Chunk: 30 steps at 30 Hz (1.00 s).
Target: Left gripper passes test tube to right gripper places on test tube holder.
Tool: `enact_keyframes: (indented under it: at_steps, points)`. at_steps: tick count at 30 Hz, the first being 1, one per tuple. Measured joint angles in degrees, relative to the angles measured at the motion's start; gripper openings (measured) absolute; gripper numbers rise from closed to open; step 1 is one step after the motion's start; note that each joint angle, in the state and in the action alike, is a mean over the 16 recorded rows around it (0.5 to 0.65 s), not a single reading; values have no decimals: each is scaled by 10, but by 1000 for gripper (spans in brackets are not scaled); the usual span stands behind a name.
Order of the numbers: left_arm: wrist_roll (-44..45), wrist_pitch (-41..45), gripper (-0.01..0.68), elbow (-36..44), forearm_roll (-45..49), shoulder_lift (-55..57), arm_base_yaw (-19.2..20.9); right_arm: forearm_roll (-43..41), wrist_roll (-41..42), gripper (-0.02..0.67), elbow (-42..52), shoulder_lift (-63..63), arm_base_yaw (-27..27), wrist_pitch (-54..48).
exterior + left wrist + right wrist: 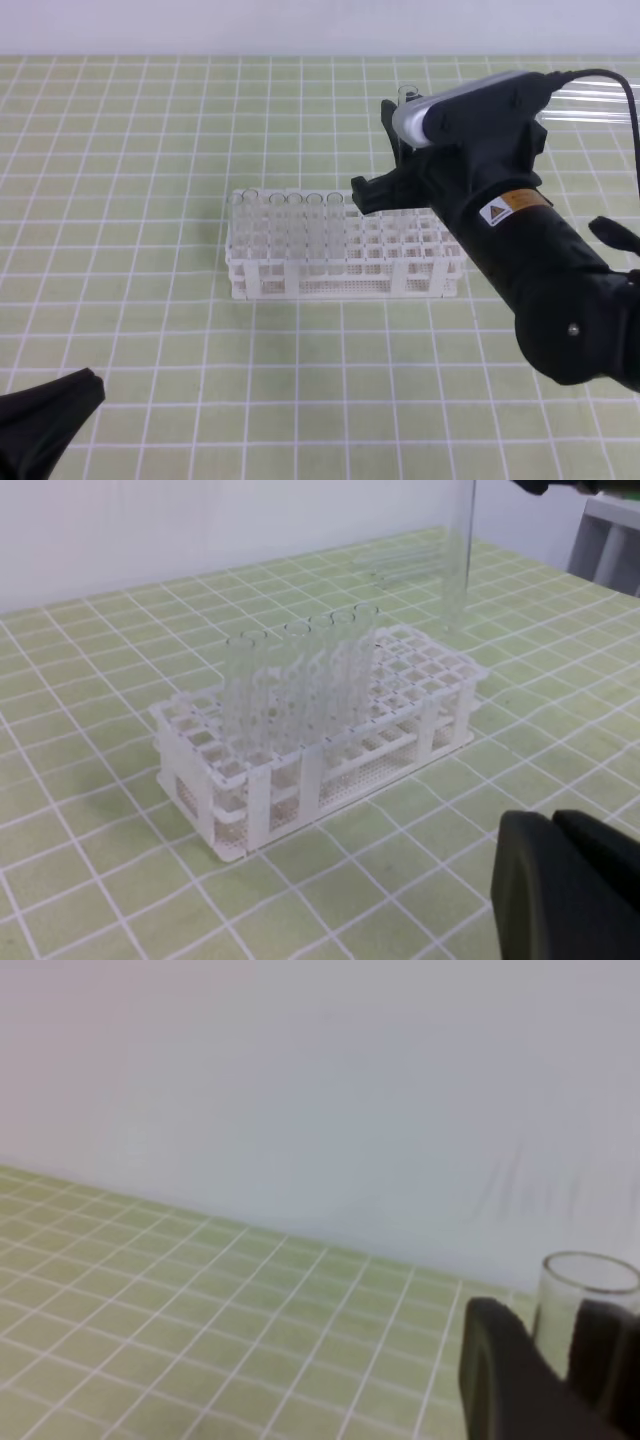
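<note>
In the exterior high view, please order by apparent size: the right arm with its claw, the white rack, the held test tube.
1. Right arm with claw, nearest the camera, so inflated.
2. White rack.
3. Held test tube, mostly hidden.

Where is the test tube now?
The test tube hangs upright in the right gripper, above the far right end of the holder, seen at the top right of the left wrist view.
</note>
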State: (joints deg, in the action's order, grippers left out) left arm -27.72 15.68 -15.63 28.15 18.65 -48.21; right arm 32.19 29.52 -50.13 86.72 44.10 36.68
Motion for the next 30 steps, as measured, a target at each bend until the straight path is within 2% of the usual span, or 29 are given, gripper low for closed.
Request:
enact_keyframes:
  at_steps: [16,30]
  points:
    - [0,-1,-2,0,0,2,0,-99,-95,102,-1,81,1,103]
    - [0,0,-2,0,0,1,0,-143,-141,102,-1,113,1,125]
